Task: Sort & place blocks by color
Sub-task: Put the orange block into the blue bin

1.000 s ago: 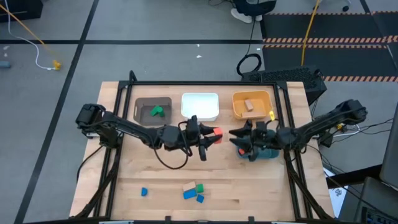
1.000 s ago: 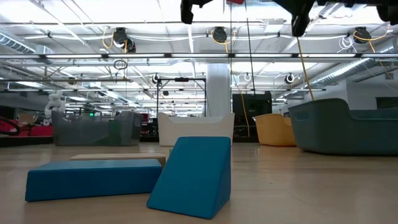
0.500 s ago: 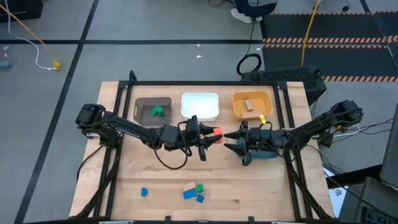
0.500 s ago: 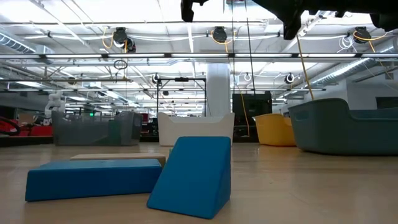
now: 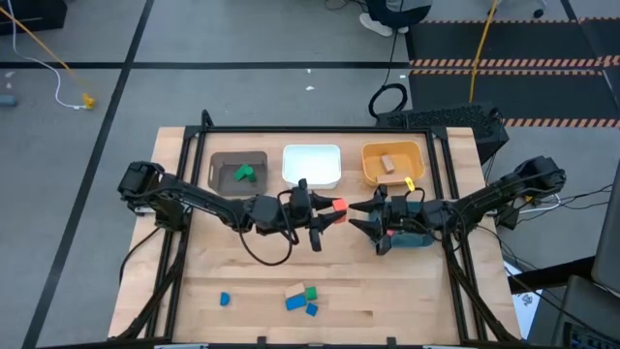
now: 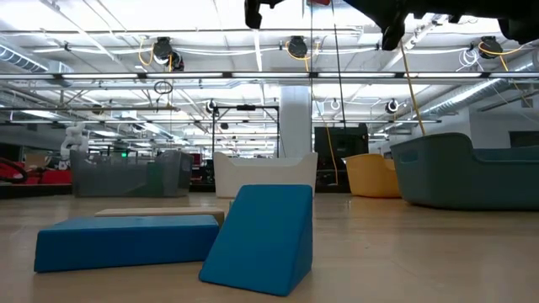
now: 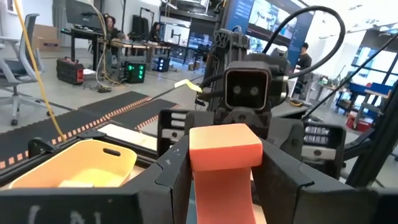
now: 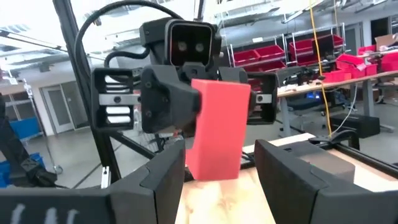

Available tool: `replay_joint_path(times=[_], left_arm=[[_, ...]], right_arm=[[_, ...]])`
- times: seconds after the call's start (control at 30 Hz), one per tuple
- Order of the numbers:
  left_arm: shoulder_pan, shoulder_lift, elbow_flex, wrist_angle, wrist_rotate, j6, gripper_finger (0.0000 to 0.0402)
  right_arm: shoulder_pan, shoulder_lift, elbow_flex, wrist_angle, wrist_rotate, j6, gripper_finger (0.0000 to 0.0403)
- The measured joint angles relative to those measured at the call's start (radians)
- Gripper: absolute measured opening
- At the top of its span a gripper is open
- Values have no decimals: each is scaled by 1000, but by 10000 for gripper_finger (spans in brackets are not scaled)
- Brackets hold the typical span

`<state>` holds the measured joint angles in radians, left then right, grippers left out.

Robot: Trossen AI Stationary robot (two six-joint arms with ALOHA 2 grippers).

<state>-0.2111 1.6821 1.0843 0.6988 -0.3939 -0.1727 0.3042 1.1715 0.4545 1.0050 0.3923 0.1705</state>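
My left gripper [image 5: 327,210] hangs level over the table's middle, shut on a red-orange block [image 5: 338,206], which shows in the lower middle of the left wrist view [image 7: 224,146]. My right gripper [image 5: 355,216] faces it from the table's right, open. In the right wrist view the block [image 8: 214,127] shows in the gap between its fingers [image 8: 165,180], just beyond their tips and apart from them. Green blocks [image 5: 244,174] lie in the brown bin [image 5: 221,167], and a wood block [image 5: 387,163] in the orange bin [image 5: 368,165]. Blue and green blocks [image 5: 301,301] lie near the front edge. My left gripper pinches the red-orange block by its two opposite sides [image 7: 198,177] between its two fingers. The fingers lie level and point toward the table's right. The block's free end [image 8: 217,106] sticks out past the fingertips, and the block is lifted clear of the table.
A white bin [image 5: 311,153] stands between the brown and orange ones at the far edge. A teal bin [image 5: 418,238] sits under my right arm. A lone blue block [image 5: 224,299] lies front left. The low view shows blue blocks [image 6: 261,240] close by.
My right gripper has rolled about the line it points along and now faces the held block squarely, its fingers still apart. My left gripper has kept still with the block.
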Motion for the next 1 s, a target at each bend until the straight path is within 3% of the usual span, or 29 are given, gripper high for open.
replay_joint_path(times=[0.5, 0.67, 1.0], left_arm=[[1, 0, 0, -49, 0, 13, 145], [11, 0, 0, -46, 1, 13, 146], [27, 0, 0, -45, 1, 15, 147]], right_arm=[[12, 1, 0, -7, -43, -39, 185], [12, 0, 0, 7, -24, 73, 185], [12, 1, 0, 8, -29, 79, 185]])
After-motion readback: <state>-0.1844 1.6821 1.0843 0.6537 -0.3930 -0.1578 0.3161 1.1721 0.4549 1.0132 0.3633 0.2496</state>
